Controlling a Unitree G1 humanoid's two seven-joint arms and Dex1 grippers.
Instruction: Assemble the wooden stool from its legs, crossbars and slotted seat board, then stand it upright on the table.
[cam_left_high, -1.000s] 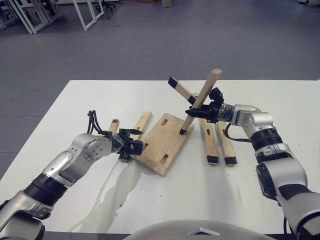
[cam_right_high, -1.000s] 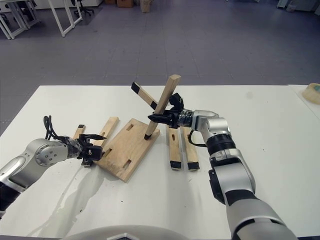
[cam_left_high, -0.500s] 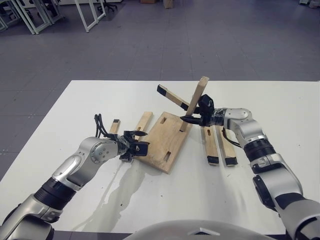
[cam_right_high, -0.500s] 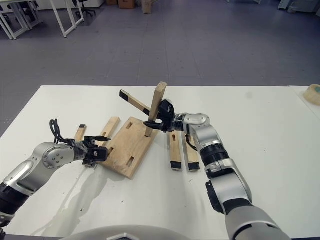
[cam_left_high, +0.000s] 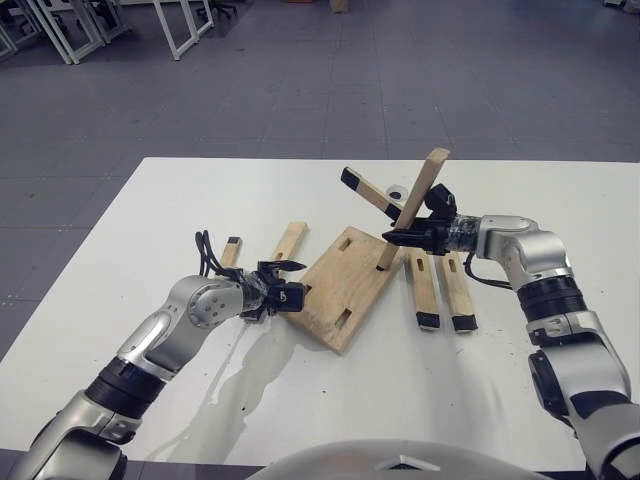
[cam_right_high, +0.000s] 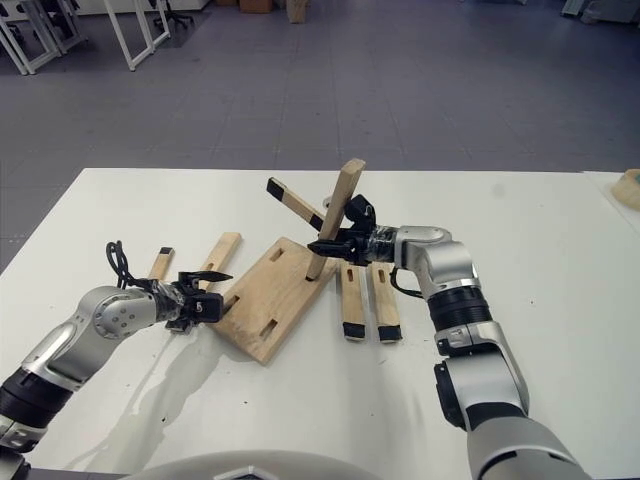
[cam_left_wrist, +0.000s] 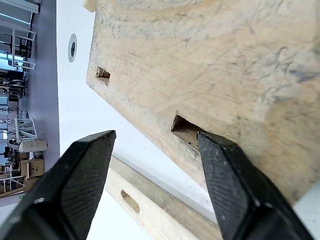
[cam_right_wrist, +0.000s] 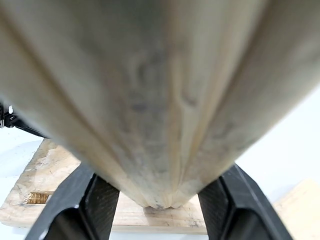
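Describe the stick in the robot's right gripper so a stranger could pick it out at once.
On the white table a slotted wooden board lies near the middle. At its right side the right gripper is shut on a pale stick whose lower end meets the board. Unlike the flat sticks beside the board, it stands steeply tilted, with a bare-wood top.

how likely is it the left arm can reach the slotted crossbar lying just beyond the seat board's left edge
Probably yes: the left pincer is open at the seat board edge, gripping nothing, and the slotted crossbar lies flat on the table right beside it, with nothing on top.
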